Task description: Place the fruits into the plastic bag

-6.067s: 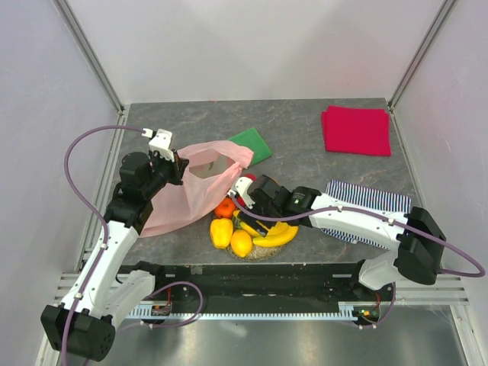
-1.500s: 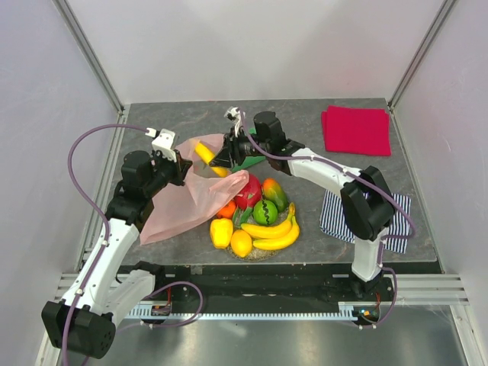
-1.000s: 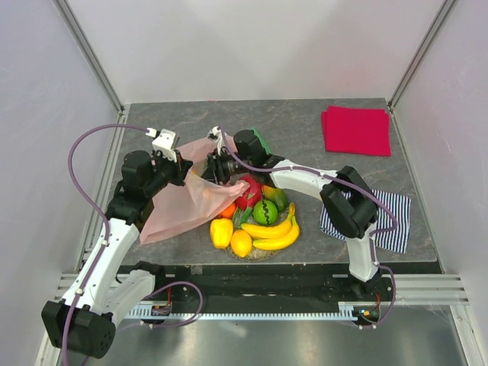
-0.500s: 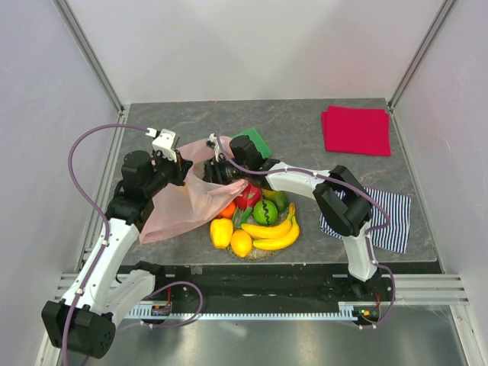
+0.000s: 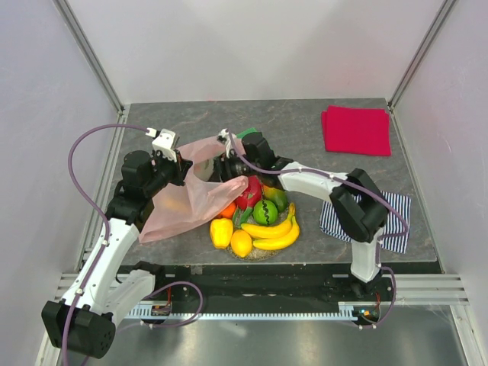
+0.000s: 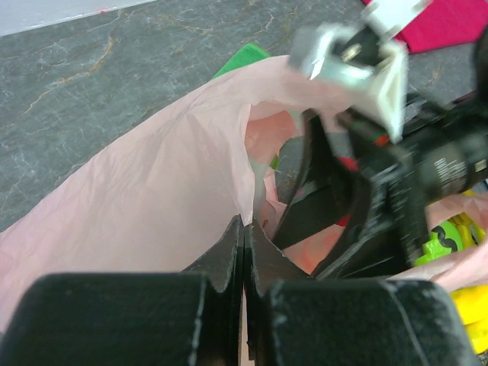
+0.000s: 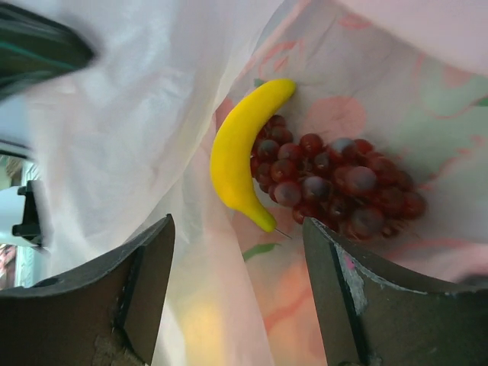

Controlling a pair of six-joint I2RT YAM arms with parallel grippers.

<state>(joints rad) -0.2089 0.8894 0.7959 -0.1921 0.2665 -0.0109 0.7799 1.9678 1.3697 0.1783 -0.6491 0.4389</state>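
My right tool (image 7: 238, 229) is spread wide and empty, poked into the mouth of the bag (image 5: 179, 202). Straight ahead of its fingers a banana (image 7: 240, 149) lies against the grapes (image 7: 335, 187) inside. My left tool (image 6: 244, 236) is pinched tight on the bag's rim, holding the mouth up, so it is not free. The other fruits (image 5: 263, 217) sit heaped behind my right tool, back toward its base and just beside the bag's mouth, so I judge that arm must back out and reach there, the red piece (image 5: 248, 192) being nearest.
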